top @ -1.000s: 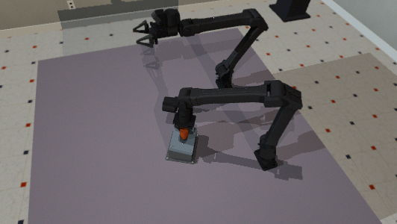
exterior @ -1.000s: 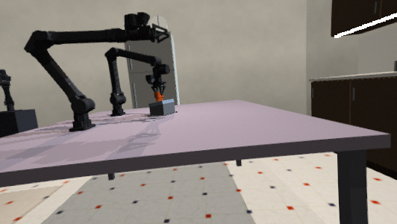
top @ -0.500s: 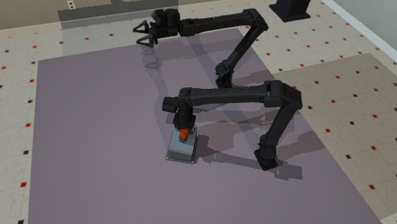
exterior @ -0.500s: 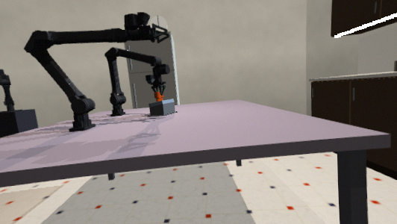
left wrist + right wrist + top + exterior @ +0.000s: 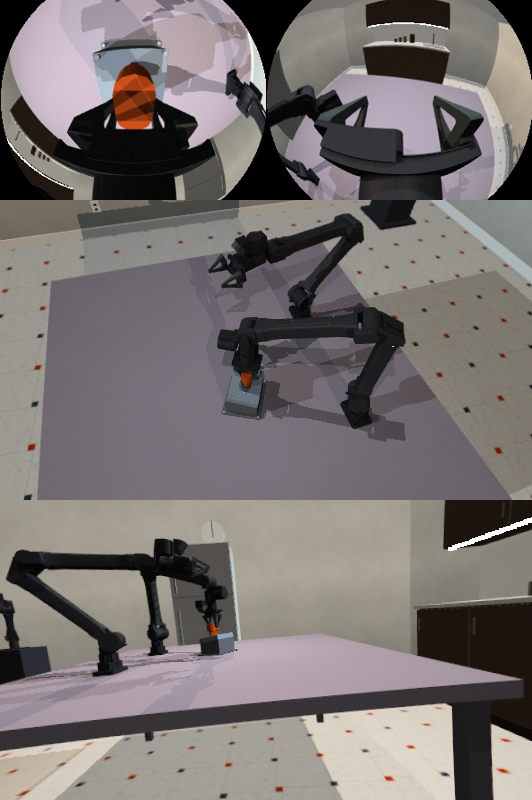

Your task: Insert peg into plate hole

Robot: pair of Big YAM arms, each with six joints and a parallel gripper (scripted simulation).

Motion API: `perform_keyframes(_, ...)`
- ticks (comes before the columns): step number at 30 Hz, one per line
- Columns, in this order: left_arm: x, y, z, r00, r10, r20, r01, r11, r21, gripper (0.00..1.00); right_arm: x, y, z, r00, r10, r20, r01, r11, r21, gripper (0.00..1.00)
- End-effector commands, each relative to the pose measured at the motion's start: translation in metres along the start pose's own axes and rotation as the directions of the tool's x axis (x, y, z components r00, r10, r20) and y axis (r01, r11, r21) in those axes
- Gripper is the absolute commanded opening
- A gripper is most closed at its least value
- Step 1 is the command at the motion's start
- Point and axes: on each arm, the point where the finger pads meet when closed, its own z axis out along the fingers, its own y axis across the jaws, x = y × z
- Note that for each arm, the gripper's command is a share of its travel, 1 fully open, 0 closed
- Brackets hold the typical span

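And here we are, right above the action: our left gripper (image 5: pixel 246 372) (image 5: pixel 213 623) (image 5: pixel 134 99) is about half open, its fingers closed on either side of the orange peg (image 5: pixel 246 379) (image 5: pixel 213 629) (image 5: pixel 134 98)! We have the peg near upright over the blue-grey plate (image 5: pixel 244 399) (image 5: pixel 218 645) (image 5: pixel 104 76), and in the top view it sits towards twelve o'clock on that block. Is its lower end in the hole? We can't tell; the peg itself hides the spot, even from our left wrist. Plenty of orange shows above the plate, so we're not all the way in. Over to our right gripper (image 5: pixel 216 278) (image 5: pixel 207 566) (image 5: pixel 401 99), between eleven and twelve o'clock from the plate in the top view: fingers spread wide, nothing between them, high above the mauve table (image 5: pixel 125 400) (image 5: pixel 350 670) (image 5: pixel 400 87)

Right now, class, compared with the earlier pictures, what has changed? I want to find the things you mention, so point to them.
The right gripper (image 5: pixel 216 280) (image 5: pixel 207 566) (image 5: pixel 400 99) has moved lower and drawn back toward its arm's base. Nothing was taken hold of or let go. The left gripper (image 5: pixel 246 374) (image 5: pixel 214 624) (image 5: pixel 134 99) still holds the orange peg (image 5: pixel 246 380) (image 5: pixel 213 630) (image 5: pixel 134 95) at the plate (image 5: pixel 244 401) (image 5: pixel 210 646) (image 5: pixel 103 73), which visibly stayed put.
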Motion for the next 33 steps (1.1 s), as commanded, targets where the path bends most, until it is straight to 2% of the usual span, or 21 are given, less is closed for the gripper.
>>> perform_keyframes(1,0.000,0.005,-0.007,1.000,0.000,0.001,0.000,1.000,-0.022,0.46,0.016,0.063,-0.058,1.000,-0.020,0.011,0.021,0.992,-0.127,1.00)
perform_keyframes(2,0.000,0.006,-0.008,1.000,0.000,0.001,0.000,1.000,-0.022,0.46,0.027,0.076,-0.070,1.000,-0.026,0.004,0.026,0.986,-0.164,1.00)
perform_keyframes(4,0.000,0.006,-0.008,1.000,0.000,0.001,0.000,1.000,-0.022,0.46,0.027,0.076,-0.070,1.000,-0.026,0.004,0.026,0.986,-0.164,1.00)
perform_keyframes(9,0.000,0.006,-0.008,1.000,0.000,0.001,0.000,1.000,-0.024,0.46,0.083,0.122,-0.122,0.998,-0.058,-0.024,0.047,0.943,-0.331,1.00)
perform_keyframes(15,0.000,0.007,-0.009,1.000,0.000,0.001,0.000,1.000,-0.027,0.46,0.125,0.146,-0.157,0.996,-0.086,-0.037,0.061,0.895,-0.442,1.00)
perform_keyframes(16,0.000,0.007,-0.009,1.000,0.000,0.001,0.000,1.000,-0.027,0.46,0.128,0.148,-0.159,0.995,-0.088,-0.037,0.062,0.890,-0.451,1.00)
perform_keyframes(17,0.000,0.008,-0.009,1.000,0.000,0.001,0.000,1.000,-0.028,0.46,0.112,0.149,-0.164,0.997,-0.075,-0.010,0.062,0.887,-0.457,1.00)
perform_keyframes(26,0.000,0.008,-0.010,1.000,0.000,0.001,0.000,1.000,-0.029,0.46,0.115,0.150,-0.162,0.997,-0.076,-0.011,0.062,0.887,-0.458,1.00)
perform_keyframes(30,0.000,0.008,-0.010,1.000,0.000,0.001,0.000,1.000,-0.029,0.00,0.115,0.150,-0.162,0.997,-0.076,-0.011,0.062,0.887,-0.458,1.00)
perform_keyframes(31,0.000,0.008,-0.010,1.000,0.000,0.001,0.000,1.000,-0.029,0.12,0.115,0.150,-0.162,0.997,-0.076,-0.011,0.062,0.887,-0.458,1.00)
perform_keyframes(33,0.000,0.014,-0.032,1.000,0.000,0.001,0.000,0.998,-0.065,0.35,0.115,0.150,-0.162,0.997,-0.076,-0.011,0.062,0.887,-0.458,1.00)
